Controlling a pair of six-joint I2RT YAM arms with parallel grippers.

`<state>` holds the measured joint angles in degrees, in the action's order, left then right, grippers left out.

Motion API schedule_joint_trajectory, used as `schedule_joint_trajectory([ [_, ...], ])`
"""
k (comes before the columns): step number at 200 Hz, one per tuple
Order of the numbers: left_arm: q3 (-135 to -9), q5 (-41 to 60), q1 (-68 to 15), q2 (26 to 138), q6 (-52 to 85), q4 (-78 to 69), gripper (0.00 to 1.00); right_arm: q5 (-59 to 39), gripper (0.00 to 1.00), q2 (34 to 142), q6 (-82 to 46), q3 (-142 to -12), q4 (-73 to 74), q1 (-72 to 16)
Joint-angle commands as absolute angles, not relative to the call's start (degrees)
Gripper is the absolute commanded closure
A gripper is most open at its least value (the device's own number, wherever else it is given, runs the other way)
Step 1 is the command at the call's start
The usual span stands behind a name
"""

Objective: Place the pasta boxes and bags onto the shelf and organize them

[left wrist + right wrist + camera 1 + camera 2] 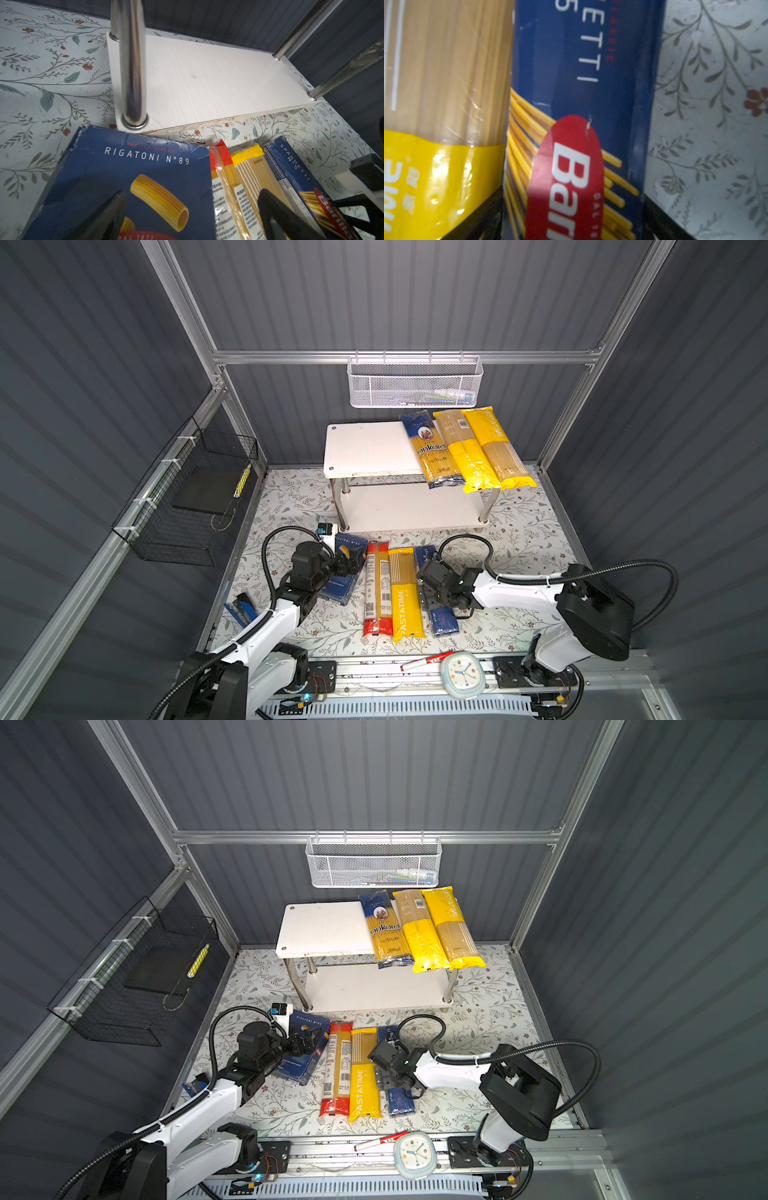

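The shelf stands at the back; its lower board is bare. On the right of its top board lie the blue-yellow ankara bag and two yellow bags. On the table in front lie the rigatoni box, a red-ended bag, a PASTATIME bag and the spaghetti box. My left gripper hovers open over the rigatoni box's right edge. My right gripper straddles the spaghetti box, fingers close against both long sides; contact is unclear.
A white mesh basket hangs on the back rail above the shelf. A black wire basket hangs on the left wall. A clock and a red marker lie on the front rail. A blue tool lies at the front left.
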<state>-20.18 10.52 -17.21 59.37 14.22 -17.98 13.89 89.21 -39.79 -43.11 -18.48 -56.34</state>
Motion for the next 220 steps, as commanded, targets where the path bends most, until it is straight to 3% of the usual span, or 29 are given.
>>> schedule_joint_trajectory([
  [1,-21.01,10.48,-17.31,58.46,14.15,-17.75,0.01,14.94,0.15,89.3,-41.66,-41.5,-21.88,-56.07],
  [70,-21.01,10.52,-17.31,58.69,13.98,-17.75,0.0,16.85,0.2,96.11,-43.01,-47.18,-27.37,-56.69],
  [177,-21.09,10.9,-17.31,58.45,14.05,-17.63,0.0,17.75,0.56,85.27,-45.79,-46.08,-25.96,-56.93],
  [220,-21.01,10.76,-17.31,57.91,14.06,-17.31,0.01,18.53,0.66,78.04,-44.66,-44.22,-19.57,-56.61],
])
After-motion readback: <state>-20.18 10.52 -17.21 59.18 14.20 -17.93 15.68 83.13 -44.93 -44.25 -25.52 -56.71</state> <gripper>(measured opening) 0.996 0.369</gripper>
